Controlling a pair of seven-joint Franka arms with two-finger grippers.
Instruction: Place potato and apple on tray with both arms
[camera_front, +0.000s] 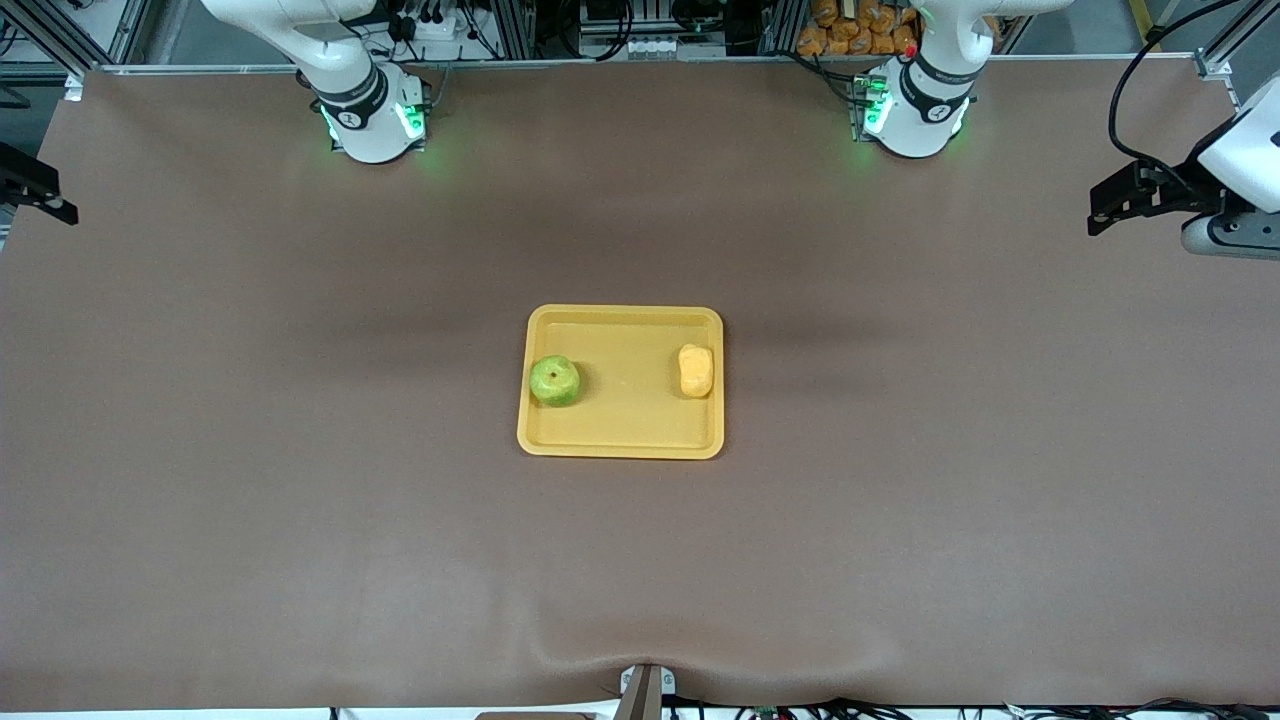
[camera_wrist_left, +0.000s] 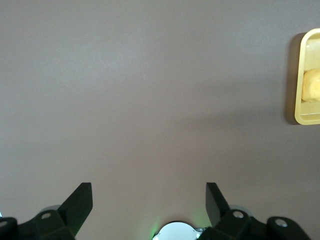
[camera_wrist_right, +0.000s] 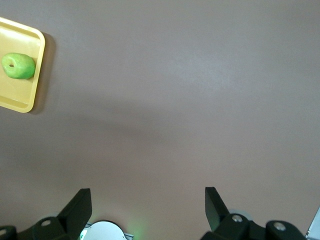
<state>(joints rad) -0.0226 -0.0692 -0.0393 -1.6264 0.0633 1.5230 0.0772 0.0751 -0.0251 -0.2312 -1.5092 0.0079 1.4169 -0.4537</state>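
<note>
The yellow-orange tray (camera_front: 620, 450) lies in the middle of the table. The green apple (camera_front: 555, 381) sits on it at the right arm's end, and the pale yellow potato (camera_front: 695, 370) at the left arm's end. My left gripper (camera_front: 1105, 205) is held high at the left arm's end of the table, open and empty (camera_wrist_left: 149, 192); its view shows the tray's edge (camera_wrist_left: 299, 117) and the potato (camera_wrist_left: 312, 85). My right gripper (camera_front: 50, 200) is held high at the right arm's end, open and empty (camera_wrist_right: 148, 196); its view shows the apple (camera_wrist_right: 18, 66) on the tray (camera_wrist_right: 20, 102).
A brown cloth (camera_front: 300, 450) covers the whole table. The right arm's base (camera_front: 375, 120) and the left arm's base (camera_front: 915, 115) stand at the edge farthest from the front camera. A small mount (camera_front: 645, 690) sits at the nearest edge.
</note>
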